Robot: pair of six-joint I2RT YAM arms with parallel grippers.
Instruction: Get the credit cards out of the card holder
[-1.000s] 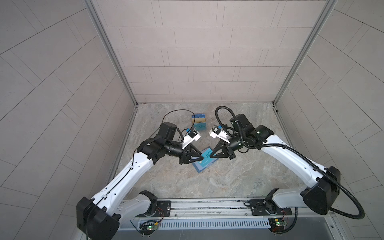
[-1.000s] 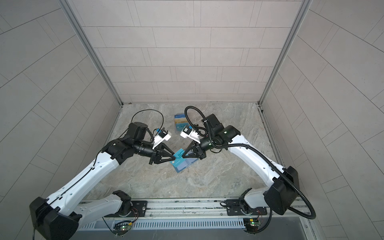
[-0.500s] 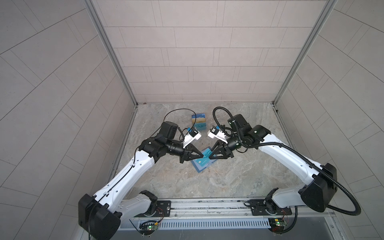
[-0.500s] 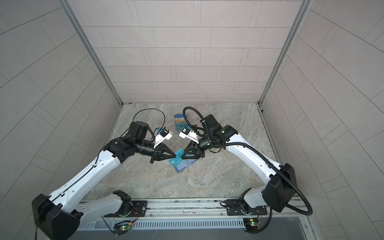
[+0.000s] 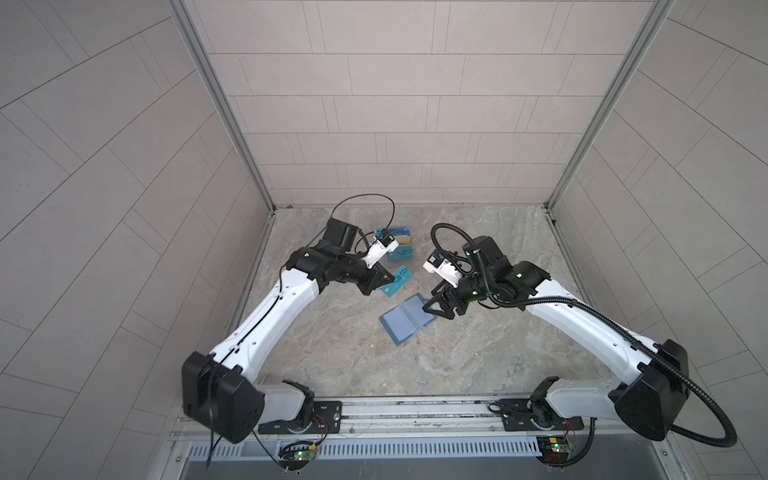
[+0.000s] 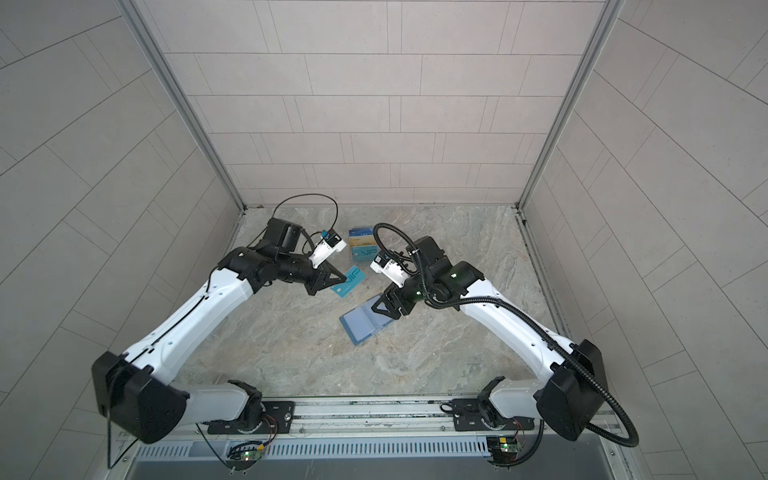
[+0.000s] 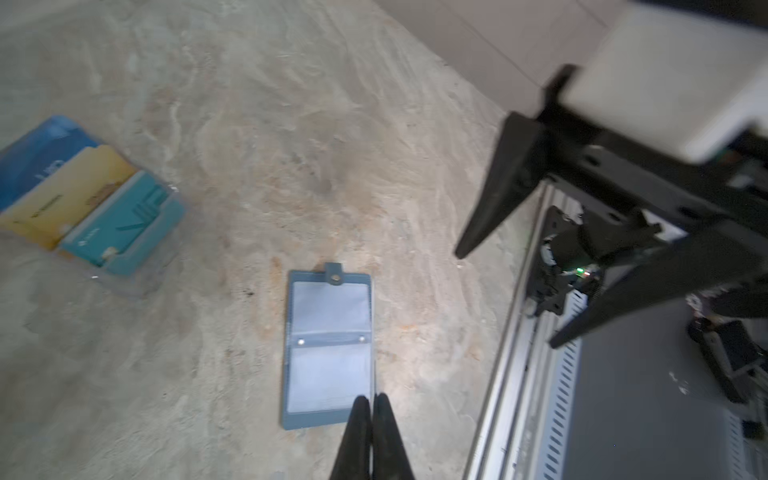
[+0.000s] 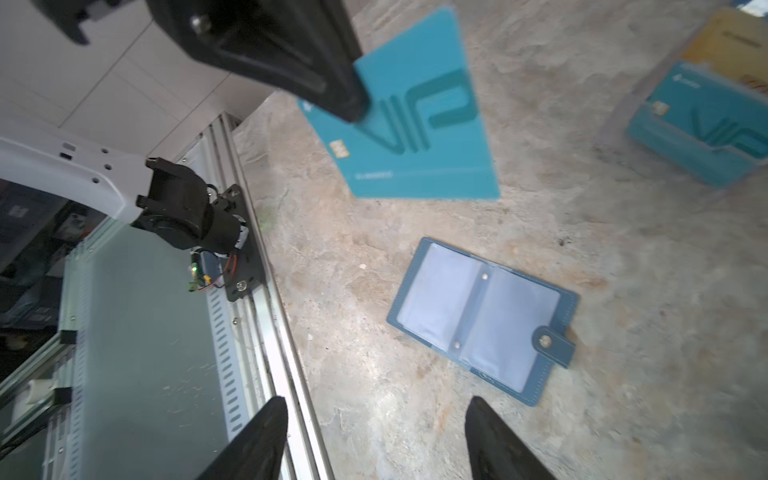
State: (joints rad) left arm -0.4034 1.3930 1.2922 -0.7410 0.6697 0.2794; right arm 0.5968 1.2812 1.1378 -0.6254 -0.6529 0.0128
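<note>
One teal card (image 5: 398,283) was out, clamped in the left pincer (image 5: 388,279) in both top views, clear of the card holder (image 5: 405,323), which lay open just below the right pincer (image 5: 430,306), its jaws apart. From the left wrist, both sleeves ahead of the pincer looked empty. A clear stand (image 7: 131,280) farther off held blue, gold and teal cards (image 7: 70,195). From the right wrist, the sleeves again looked empty, so little seemed left beyond setting this card down.
</note>
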